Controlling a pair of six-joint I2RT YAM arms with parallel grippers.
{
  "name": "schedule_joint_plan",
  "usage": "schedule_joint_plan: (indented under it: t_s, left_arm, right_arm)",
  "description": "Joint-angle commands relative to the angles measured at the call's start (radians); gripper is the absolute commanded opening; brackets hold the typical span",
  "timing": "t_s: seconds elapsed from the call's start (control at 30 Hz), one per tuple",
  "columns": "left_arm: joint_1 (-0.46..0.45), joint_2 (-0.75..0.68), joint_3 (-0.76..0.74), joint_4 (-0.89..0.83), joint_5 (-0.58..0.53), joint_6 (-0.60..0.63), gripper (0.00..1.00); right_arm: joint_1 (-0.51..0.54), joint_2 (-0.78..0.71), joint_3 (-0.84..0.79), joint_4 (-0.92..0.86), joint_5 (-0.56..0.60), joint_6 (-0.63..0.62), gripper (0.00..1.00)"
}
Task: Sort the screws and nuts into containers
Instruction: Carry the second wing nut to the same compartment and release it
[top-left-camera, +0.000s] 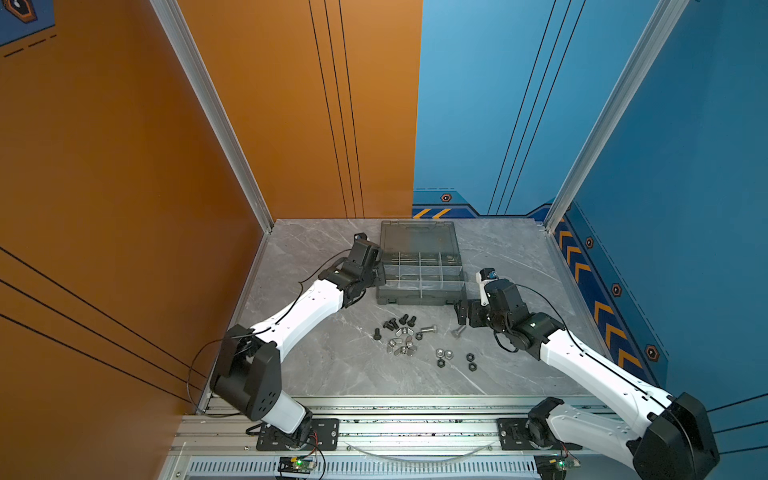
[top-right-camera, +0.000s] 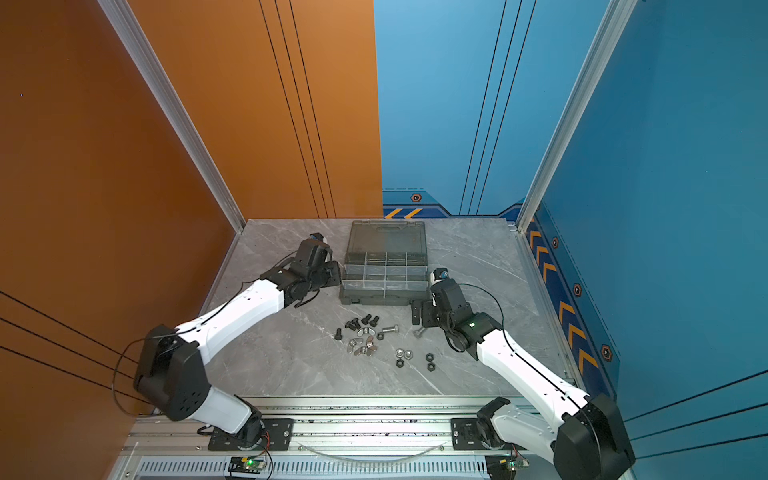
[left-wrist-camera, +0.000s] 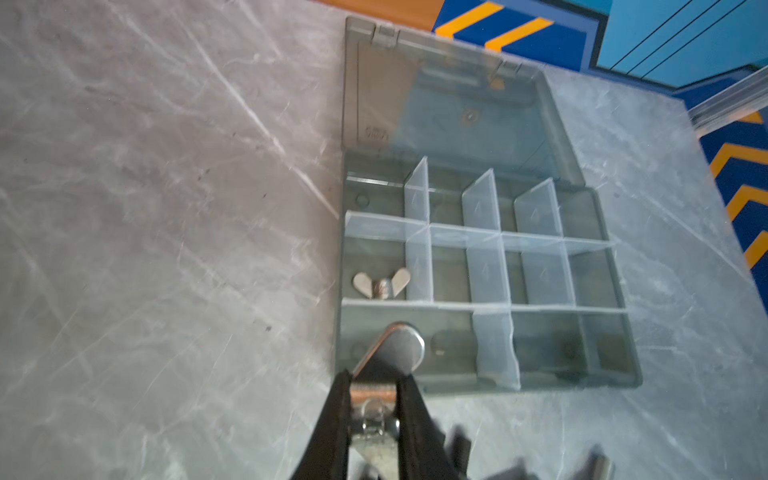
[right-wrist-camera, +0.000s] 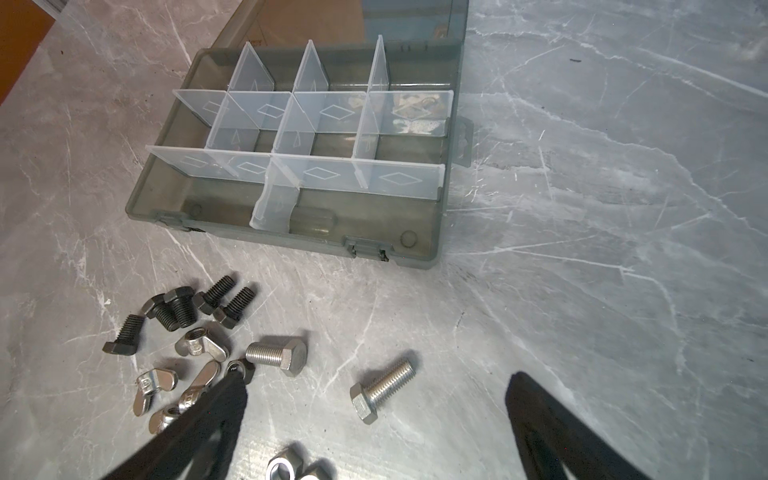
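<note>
One wing nut (left-wrist-camera: 395, 353) is pinched between the left jaws, which press together on it at the left edge of the organiser case (top-left-camera: 419, 300). A second wing nut (left-wrist-camera: 381, 284) lies in the case's middle-row compartment at its left end. In front of the case, on the surface (top-left-camera: 332, 365), lie black bolts (right-wrist-camera: 172, 313), more wing nuts (right-wrist-camera: 201, 344), two silver hex bolts (right-wrist-camera: 276, 355), silver hex nuts (top-left-camera: 444, 353) and black hex nuts (top-left-camera: 470, 356). The right jaws, spread wide, hang just off the case's right front corner.
</note>
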Motion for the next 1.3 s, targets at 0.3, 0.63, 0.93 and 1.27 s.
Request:
schedule_joint_plan:
  t_s: [0.3, 0.63, 0.93, 1.27]
  left_arm:
    - [0.037, 0.309, 0.232, 0.070, 0.141, 0.055, 0.00]
    - [0.042, 0.422, 0.259, 0.075, 0.160, 0.033, 0.00]
    - [0.042, 0.427, 0.243, 0.071, 0.171, 0.022, 0.21]
    - [0.030, 0.367, 0.239, 0.066, 0.154, 0.011, 0.58]
  right_arm:
    - [-0.004, -0.061, -0.045, 0.007, 0.034, 0.025, 1.00]
    - [-0.007, -0.081, -0.054, -0.003, 0.039, 0.023, 1.00]
    - [-0.009, -0.086, -0.053, -0.003, 0.037, 0.023, 1.00]
    - [-0.008, -0.103, -0.057, -0.012, 0.035, 0.022, 1.00]
